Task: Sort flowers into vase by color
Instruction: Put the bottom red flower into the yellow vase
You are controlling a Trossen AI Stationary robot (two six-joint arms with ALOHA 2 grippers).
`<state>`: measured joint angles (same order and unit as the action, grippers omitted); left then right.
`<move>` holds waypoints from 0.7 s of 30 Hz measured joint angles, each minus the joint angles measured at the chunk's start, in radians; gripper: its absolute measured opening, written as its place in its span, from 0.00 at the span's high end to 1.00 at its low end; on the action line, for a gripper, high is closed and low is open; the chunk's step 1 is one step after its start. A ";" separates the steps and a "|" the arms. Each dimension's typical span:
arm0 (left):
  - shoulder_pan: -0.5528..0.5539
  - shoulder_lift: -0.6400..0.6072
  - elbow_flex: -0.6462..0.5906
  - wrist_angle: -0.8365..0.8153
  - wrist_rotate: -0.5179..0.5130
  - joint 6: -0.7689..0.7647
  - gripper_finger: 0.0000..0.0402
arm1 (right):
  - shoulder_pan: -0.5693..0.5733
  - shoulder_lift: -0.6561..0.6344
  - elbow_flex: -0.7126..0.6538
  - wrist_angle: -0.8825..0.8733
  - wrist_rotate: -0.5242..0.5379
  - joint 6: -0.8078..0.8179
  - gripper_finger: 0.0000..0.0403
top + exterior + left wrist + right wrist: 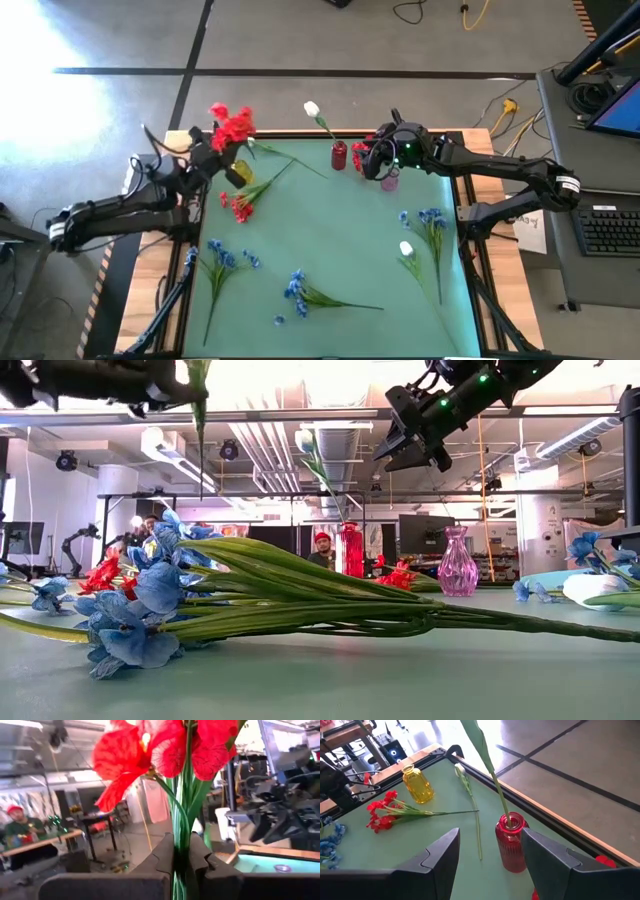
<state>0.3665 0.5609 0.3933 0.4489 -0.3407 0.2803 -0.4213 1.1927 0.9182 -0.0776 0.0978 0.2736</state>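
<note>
Lying nearest the front edge of the green bench [340, 250] are three blue sprays: one at the left [218, 262], one in the middle [300, 290] and one at the right [432, 222], with a white bud [406, 249] just beside the right one. Farther back, a red flower [242, 203] rests flat near the yellow vase [241, 172]. The left hand [212, 152] hangs above that vase, its fingers [165, 855] clamped on the stems of a red bloom cluster [233, 124] held upright. At the back, the right hand [490, 855] hovers with fingers partly open over the red vase [512, 841], which holds a white flower [313, 110] on a long stem. A pink vase [456, 562] stands just beside it. Another white flower [465, 780] lies flat near the rear edge.
</note>
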 joint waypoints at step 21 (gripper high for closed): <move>0.022 -0.076 -0.089 -0.126 -0.401 -0.076 1.00 | 0.000 0.000 -0.013 0.001 0.009 0.017 0.50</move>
<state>0.3884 0.4850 0.3041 0.3224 -0.7416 0.2046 -0.4213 1.1931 0.9047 -0.0762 0.1066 0.2909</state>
